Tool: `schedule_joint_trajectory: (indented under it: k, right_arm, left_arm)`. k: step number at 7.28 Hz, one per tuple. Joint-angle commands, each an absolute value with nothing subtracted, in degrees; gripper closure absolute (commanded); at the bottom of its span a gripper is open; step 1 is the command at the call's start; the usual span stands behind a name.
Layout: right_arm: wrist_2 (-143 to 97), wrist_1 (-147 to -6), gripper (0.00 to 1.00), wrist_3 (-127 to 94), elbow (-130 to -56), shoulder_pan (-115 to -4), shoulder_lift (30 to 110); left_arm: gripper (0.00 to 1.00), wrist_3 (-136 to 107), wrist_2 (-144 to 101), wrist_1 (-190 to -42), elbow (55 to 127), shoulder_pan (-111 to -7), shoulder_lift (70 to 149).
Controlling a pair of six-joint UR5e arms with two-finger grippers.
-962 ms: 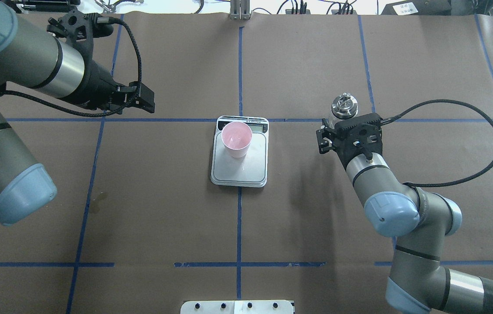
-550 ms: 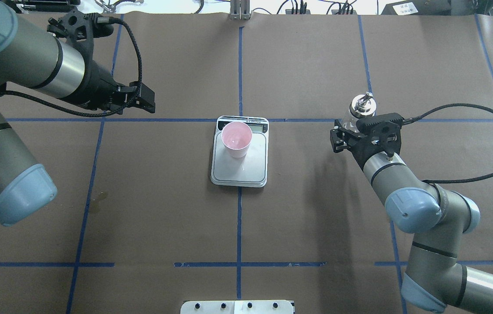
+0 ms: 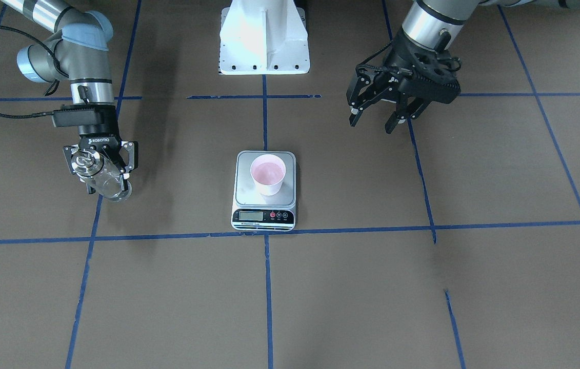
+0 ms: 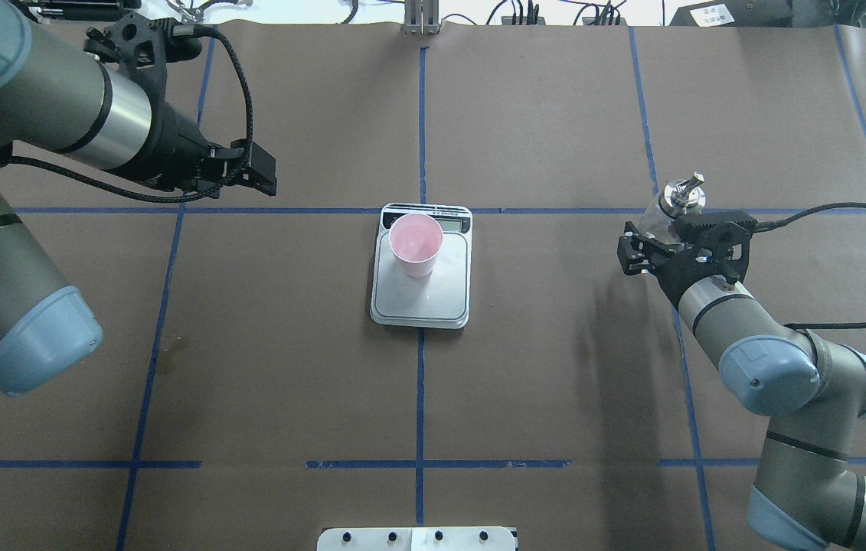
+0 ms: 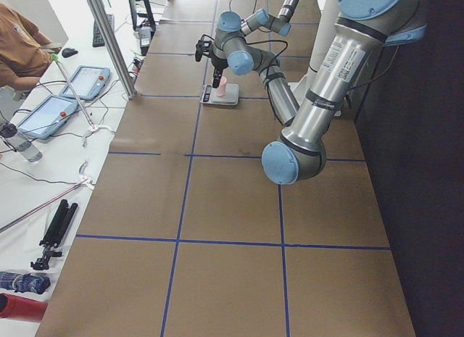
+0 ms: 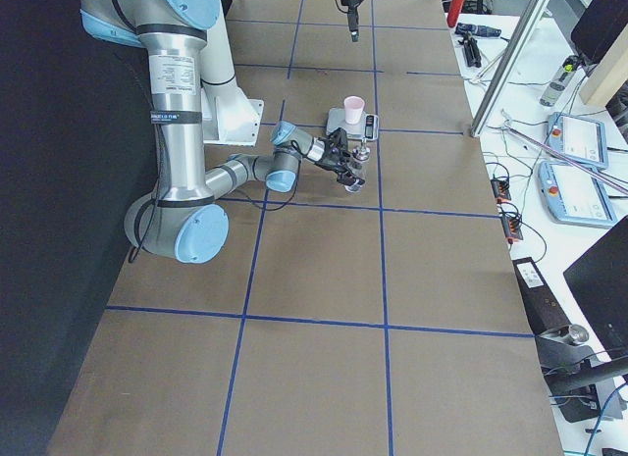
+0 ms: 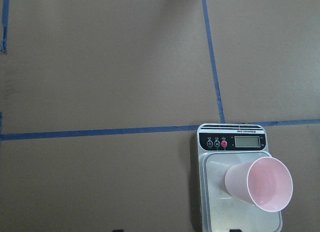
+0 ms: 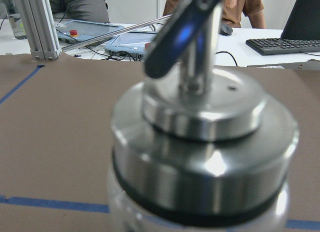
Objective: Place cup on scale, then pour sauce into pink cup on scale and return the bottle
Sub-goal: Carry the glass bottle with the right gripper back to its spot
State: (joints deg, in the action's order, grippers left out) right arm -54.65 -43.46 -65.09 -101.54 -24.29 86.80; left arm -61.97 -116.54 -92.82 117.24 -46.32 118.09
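Note:
The pale pink cup (image 4: 416, 243) stands upright on the silver scale (image 4: 440, 298) at the table's centre; both also show in the front view, cup (image 3: 267, 174) and scale (image 3: 245, 187), and in the left wrist view, cup (image 7: 259, 184) and scale (image 7: 220, 141). My right gripper (image 3: 105, 179) is shut on the clear glass bottle (image 3: 100, 177) and holds it tilted, low over the table, well to the right of the scale (image 4: 678, 200). The bottle's silver pourer cap fills the right wrist view (image 8: 200, 157). My left gripper (image 3: 371, 124) is open and empty, raised left of the scale.
Blue tape lines (image 4: 421, 115) cross the brown paper table. The white robot base (image 3: 264, 36) stands on my side. A faint stain (image 4: 172, 352) marks the paper at the left. Operators, tablets and cables (image 5: 58, 105) lie beyond the far edge.
My right arm has carried the bottle further right, away from the scale, and the bottle leans more. The left arm has shifted only slightly. Cup and scale have not moved.

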Motion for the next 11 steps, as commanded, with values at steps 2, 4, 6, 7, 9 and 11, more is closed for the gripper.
schedule_joint_trajectory:
  k: [2,4,6,7,9,11]
  right_arm:
    - [-52.65,-43.42,1.0,-66.88,-99.4,-24.26,86.75]
    - [-52.56,-43.42,1.0,-70.22,-99.4,-24.26,86.92]
    - [-52.56,-43.5,1.0,-70.31,-98.97,-24.26,86.92]
    - [-52.56,-43.51,1.0,-70.31,-98.44,-24.26,86.92]
    - [-52.82,-43.51,1.0,-70.31,-97.92,-24.0,86.92]
    - [-53.0,-43.59,1.0,-70.31,-97.48,-23.82,87.01]
  left_arm:
    - [0.24,-62.23,-116.54,-92.81,117.25,-46.32,118.12]
    - [0.24,-62.23,-116.54,-92.72,117.25,-46.32,118.12]
    - [0.24,-62.31,-116.54,-92.72,117.25,-46.32,118.12]
    - [0.24,-62.31,-116.54,-92.72,117.25,-46.32,118.12]
    - [0.24,-62.23,-116.54,-92.72,117.25,-46.32,118.12]
    - [0.24,-62.31,-116.46,-92.72,117.25,-46.23,118.12]
